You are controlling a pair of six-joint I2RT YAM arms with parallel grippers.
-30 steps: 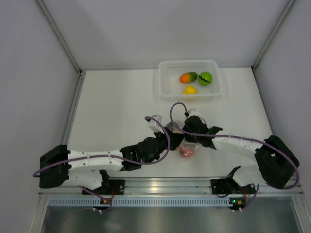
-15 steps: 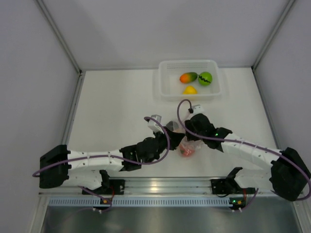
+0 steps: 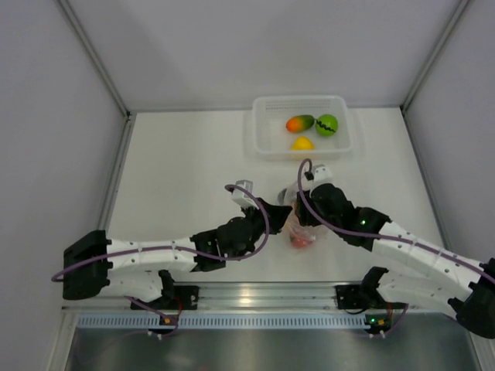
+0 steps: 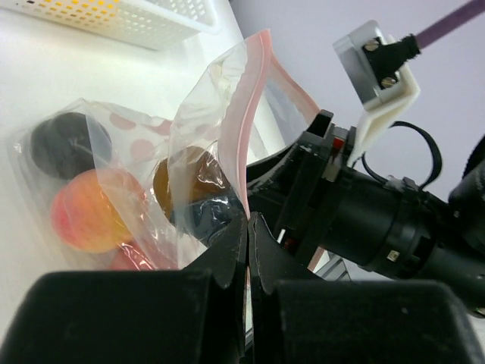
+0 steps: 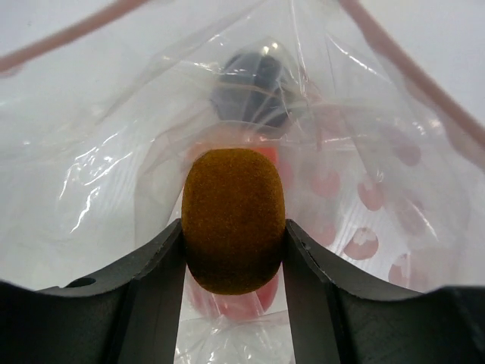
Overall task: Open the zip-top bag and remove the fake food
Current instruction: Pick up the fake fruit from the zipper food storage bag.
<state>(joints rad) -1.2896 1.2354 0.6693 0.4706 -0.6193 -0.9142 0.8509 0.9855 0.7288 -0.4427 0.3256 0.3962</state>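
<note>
Right jaws clamped across brown fruit (image 5: 233,220), its long axis along jaws, inside zip-top bag (image 4: 204,144); left jaws pinch bag rim; judged exit: straight back through open mouth

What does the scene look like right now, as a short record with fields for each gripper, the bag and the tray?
left gripper: shut on the rim of the zip-top bag, holding its mouth open
right gripper: inside the bag's mouth, shut on the brown fruit
also in bag: dark purple fruit, peach-orange fruit, something pink-red beneath
tray: holds mango, green fruit, yellow fruit
</note>
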